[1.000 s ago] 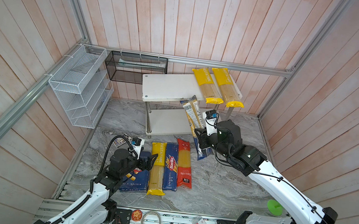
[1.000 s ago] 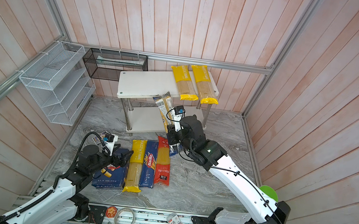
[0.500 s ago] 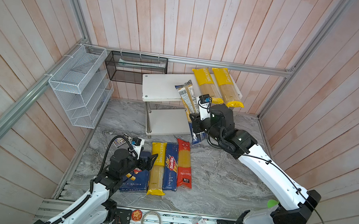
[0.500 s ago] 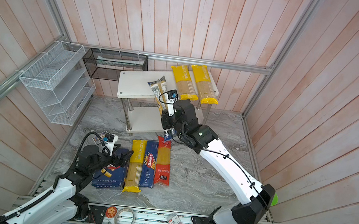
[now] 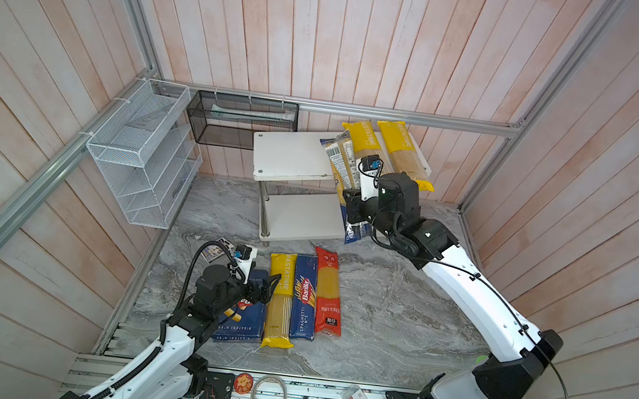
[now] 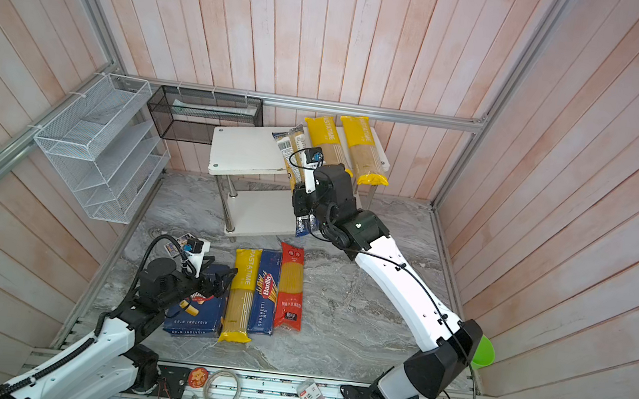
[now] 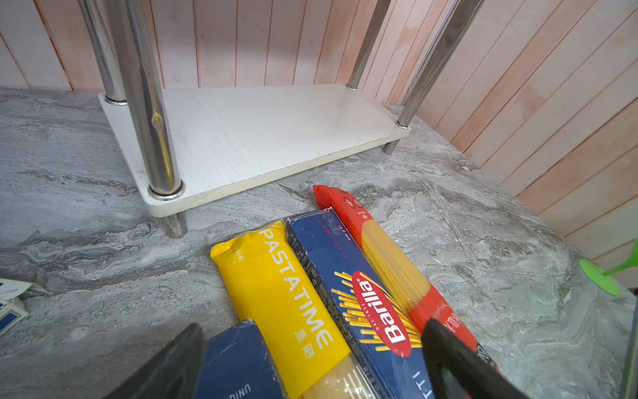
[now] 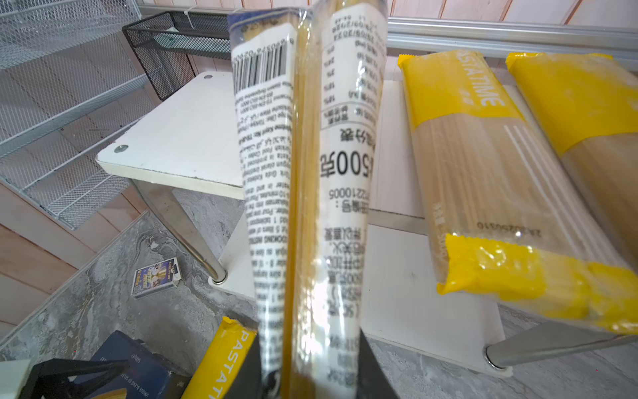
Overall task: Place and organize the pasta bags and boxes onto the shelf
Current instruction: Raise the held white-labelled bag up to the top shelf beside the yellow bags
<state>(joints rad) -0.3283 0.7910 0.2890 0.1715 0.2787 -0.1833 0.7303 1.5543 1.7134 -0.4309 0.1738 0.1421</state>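
In both top views the right pincer [image 5: 351, 213] [image 6: 302, 202] is clamped on a clear spaghetti bag [image 5: 339, 157] tilted across the front edge of the shelf [image 5: 294, 155], just beside 2 yellow bags [image 5: 364, 141] on its top board. The left pincer [image 5: 271, 282] [image 6: 225, 278] hangs open over the wide box [image 5: 240, 326] and another yellow bag [image 5: 281, 300] on the table [image 5: 377, 321], with the narrow box [image 5: 304, 303] and a red bag [image 5: 327, 294] alongside. The left wrist view shows spread fingers [image 7: 165, 369] above those packs, facing the shelf's lower board [image 7: 259, 131]; the right wrist view shows the clear spaghetti bag [image 8: 310, 172] pinched between closed fingers [image 8: 371, 366]
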